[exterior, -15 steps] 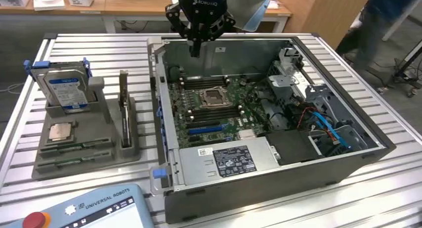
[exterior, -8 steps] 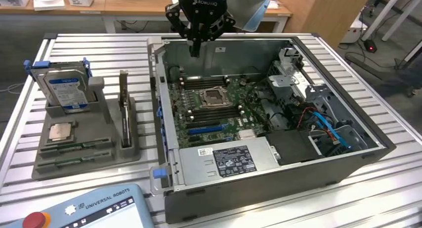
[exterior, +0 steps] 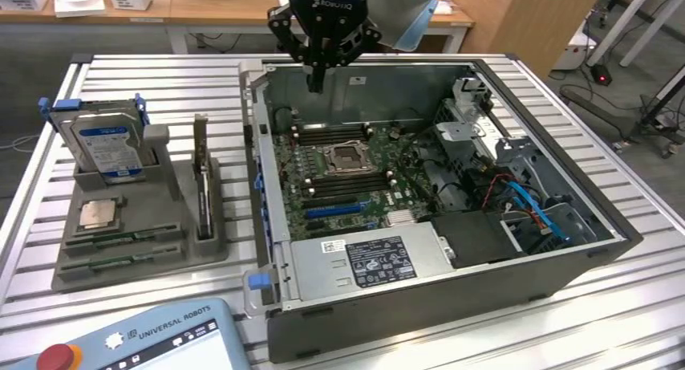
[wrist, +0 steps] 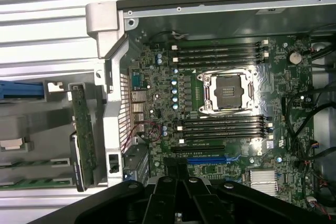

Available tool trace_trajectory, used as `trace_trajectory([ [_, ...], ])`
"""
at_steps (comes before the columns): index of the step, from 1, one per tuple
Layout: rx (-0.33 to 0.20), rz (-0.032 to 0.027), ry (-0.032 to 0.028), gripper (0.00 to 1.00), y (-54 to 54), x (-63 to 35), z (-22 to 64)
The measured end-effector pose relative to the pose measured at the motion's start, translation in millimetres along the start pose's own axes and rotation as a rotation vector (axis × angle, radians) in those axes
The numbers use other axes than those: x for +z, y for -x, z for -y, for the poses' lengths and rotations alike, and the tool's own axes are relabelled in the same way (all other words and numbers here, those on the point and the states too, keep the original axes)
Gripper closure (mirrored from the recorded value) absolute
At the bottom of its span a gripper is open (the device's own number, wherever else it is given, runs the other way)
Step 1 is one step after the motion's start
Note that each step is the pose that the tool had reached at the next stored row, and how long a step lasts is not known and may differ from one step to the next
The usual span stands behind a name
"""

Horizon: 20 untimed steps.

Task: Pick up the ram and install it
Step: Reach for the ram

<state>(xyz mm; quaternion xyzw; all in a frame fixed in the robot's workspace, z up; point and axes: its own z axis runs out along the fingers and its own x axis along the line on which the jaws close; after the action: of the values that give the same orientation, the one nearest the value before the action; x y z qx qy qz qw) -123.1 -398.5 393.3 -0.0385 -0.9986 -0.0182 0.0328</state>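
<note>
Exterior view: your hand, closed and empty, hangs over the case; the ram lies well apart in its holder. Open it before descending squarely.

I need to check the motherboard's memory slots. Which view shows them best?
The wrist view: it looks straight down on the memory slots, both banks flanking the processor socket. The exterior view shows the memory slots farther off, at a slant.
</note>
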Motion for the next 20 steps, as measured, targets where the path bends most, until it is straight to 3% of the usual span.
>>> trace_trajectory([
  [8,0.0,0.0011,0.0,0.9,-5.2,0.3,0.4],
  [11,0.0,0.0044,0.0002,0.9,-8.3,0.5,0.7],
  [13,-0.001,0.0097,0.0006,0.9,-10.0,0.6,0.8],
  [17,-0.001,0.0271,0.002,0.9,-14.1,0.9,1.1],
  [20,-0.001,0.0336,0.0025,0.9,-17.6,1.1,1.4],
])
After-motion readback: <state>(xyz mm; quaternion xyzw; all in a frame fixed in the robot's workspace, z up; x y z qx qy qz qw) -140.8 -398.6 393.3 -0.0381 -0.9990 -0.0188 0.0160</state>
